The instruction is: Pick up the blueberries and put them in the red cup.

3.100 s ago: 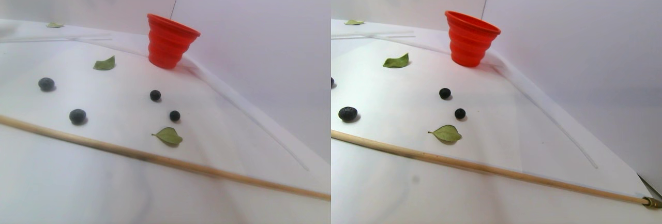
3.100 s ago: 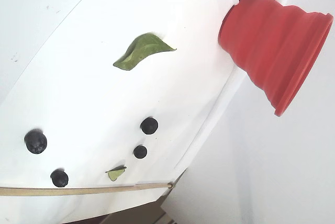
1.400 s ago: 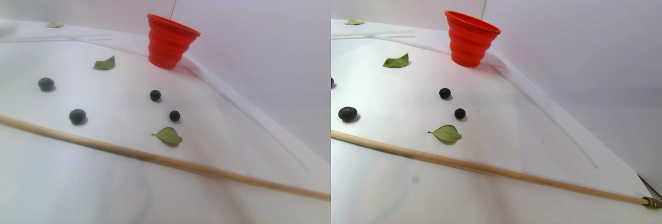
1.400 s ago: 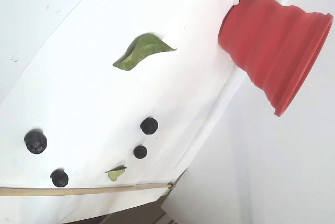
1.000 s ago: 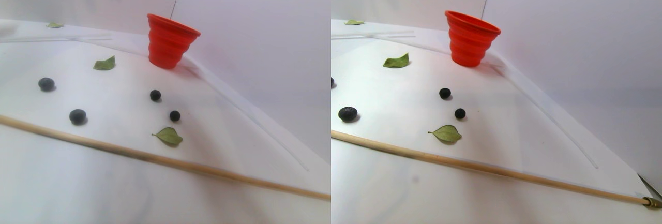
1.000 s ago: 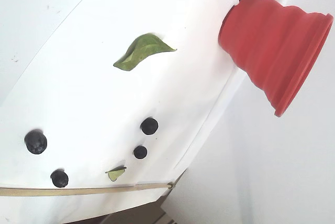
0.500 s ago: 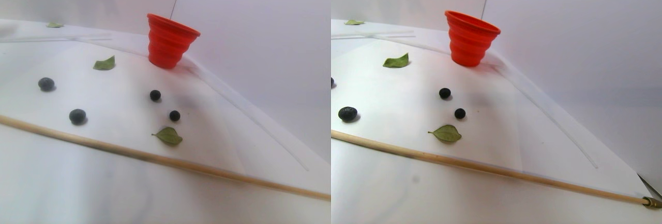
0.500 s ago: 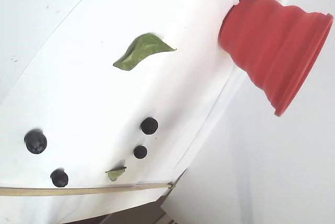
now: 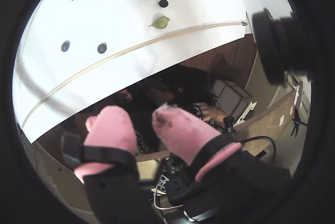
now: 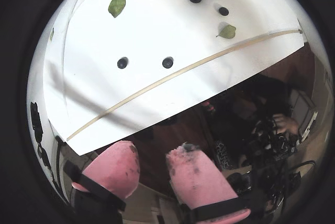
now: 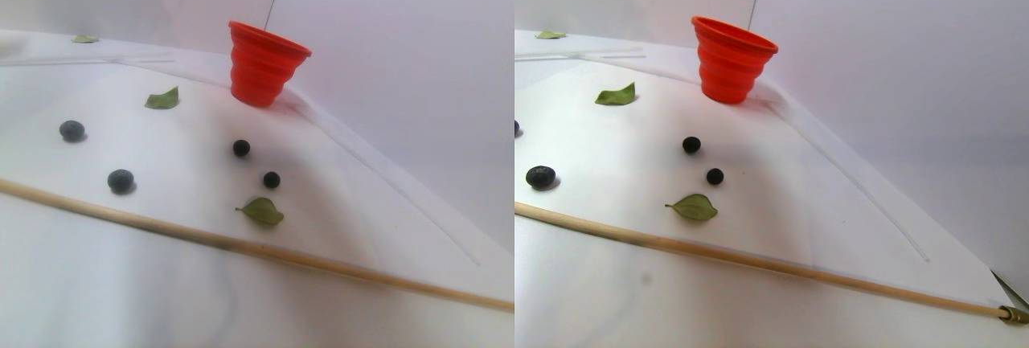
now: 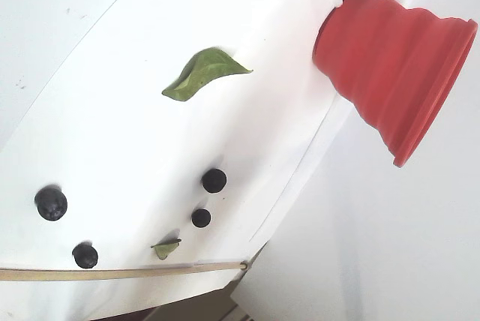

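— Nothing on the bench (image 11: 120,284) has moved since before; is the pincer (image 9: 141,122) holding something?

— No, its pink fingers (image 10: 118,166) stand apart, empty. Four blueberries (image 11: 241,148) lie below the red cup (image 11: 261,65), beyond the wooden stick (image 11: 241,247).

My gripper (image 9: 138,116) hangs high with its pink-padded jaws parted and nothing held between them.
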Robot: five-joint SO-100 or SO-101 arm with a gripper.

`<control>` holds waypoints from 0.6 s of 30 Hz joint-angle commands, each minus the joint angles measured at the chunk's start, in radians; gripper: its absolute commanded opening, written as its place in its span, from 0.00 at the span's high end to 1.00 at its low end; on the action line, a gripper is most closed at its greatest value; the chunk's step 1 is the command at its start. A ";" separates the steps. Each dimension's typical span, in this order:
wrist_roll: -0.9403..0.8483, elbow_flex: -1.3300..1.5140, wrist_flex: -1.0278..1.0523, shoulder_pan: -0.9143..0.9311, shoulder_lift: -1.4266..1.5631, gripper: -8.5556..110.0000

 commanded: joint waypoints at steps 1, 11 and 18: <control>-0.025 -0.006 -0.020 -0.012 -0.014 0.83; -0.095 0.124 -0.114 -0.048 -0.043 0.83; -0.110 0.209 -0.192 -0.080 -0.064 0.83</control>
